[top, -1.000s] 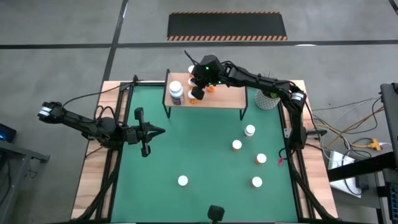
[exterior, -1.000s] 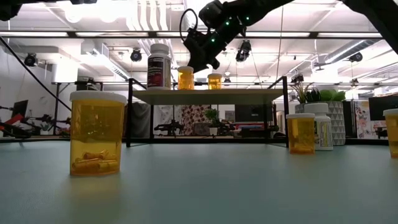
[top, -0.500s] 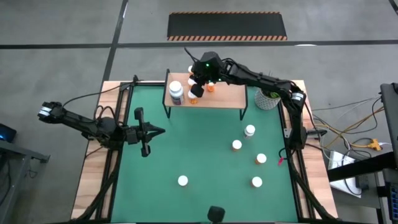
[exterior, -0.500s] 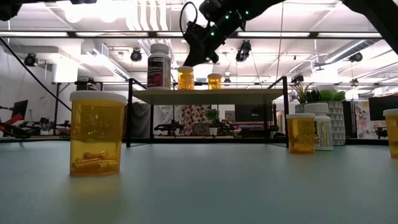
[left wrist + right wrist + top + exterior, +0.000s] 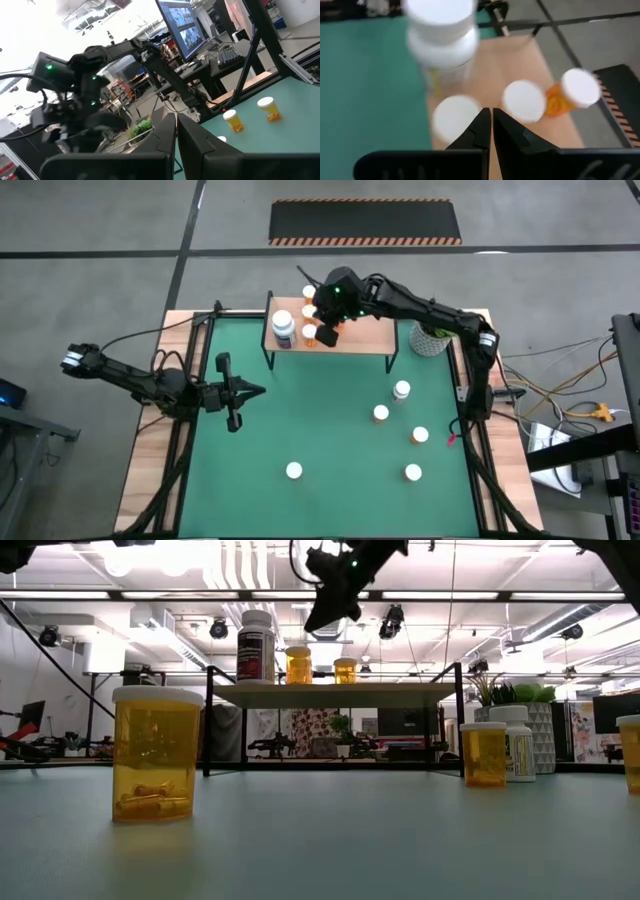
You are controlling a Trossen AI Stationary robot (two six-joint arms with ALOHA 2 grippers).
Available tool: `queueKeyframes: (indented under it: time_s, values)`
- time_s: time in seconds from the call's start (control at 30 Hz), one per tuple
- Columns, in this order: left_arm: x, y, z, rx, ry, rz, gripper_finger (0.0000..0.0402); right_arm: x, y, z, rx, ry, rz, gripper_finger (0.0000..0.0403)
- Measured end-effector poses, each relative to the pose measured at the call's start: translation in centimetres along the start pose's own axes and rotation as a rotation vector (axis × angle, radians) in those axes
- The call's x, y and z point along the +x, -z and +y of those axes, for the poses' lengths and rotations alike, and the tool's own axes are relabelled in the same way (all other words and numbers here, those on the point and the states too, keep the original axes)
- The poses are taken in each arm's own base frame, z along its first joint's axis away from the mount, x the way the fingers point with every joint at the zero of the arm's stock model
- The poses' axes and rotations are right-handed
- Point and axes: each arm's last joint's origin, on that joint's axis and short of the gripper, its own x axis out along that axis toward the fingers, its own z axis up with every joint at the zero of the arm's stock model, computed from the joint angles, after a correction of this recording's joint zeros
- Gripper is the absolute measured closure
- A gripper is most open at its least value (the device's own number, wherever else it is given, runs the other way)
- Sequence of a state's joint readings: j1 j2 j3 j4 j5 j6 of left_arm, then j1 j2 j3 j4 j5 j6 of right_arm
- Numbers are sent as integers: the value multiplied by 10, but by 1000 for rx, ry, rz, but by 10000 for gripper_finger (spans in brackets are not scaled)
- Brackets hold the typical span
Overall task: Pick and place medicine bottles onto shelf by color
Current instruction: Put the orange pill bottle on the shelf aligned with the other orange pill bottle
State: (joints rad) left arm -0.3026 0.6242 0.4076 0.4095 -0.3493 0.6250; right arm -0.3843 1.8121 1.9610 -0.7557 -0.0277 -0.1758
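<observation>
- Right gripper [image 5: 328,332] hangs empty above the shelf [image 5: 365,337], fingers closed together
- Large white-and-dark bottle [image 5: 284,326] and orange bottles [image 5: 299,665] stand on the shelf
- Left gripper [image 5: 256,391] waits closed over the green mat [image 5: 330,430]

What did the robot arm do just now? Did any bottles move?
The right gripper, shut and empty, rose higher above the shelf. It took and dropped nothing. The shelf bottles, the mat bottles and the left gripper stayed put.
</observation>
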Motion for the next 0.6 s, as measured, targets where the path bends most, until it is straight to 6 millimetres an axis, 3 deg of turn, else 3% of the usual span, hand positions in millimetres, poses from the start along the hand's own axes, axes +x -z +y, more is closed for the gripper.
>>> queueKeyframes:
  time_s: [0.17,0.3,0.47,0.6]
  values:
    - [0,0,0,12,2,3,402,-9,4,25,-54,-72,81,394]
    - [0,0,0,11,1,2,402,-10,10,51,-94,-234,137,394]
    - [0,0,0,12,1,1,402,-3,25,96,-182,-496,169,394]
    - [0,0,0,11,0,1,402,9,41,139,-253,-565,173,394]
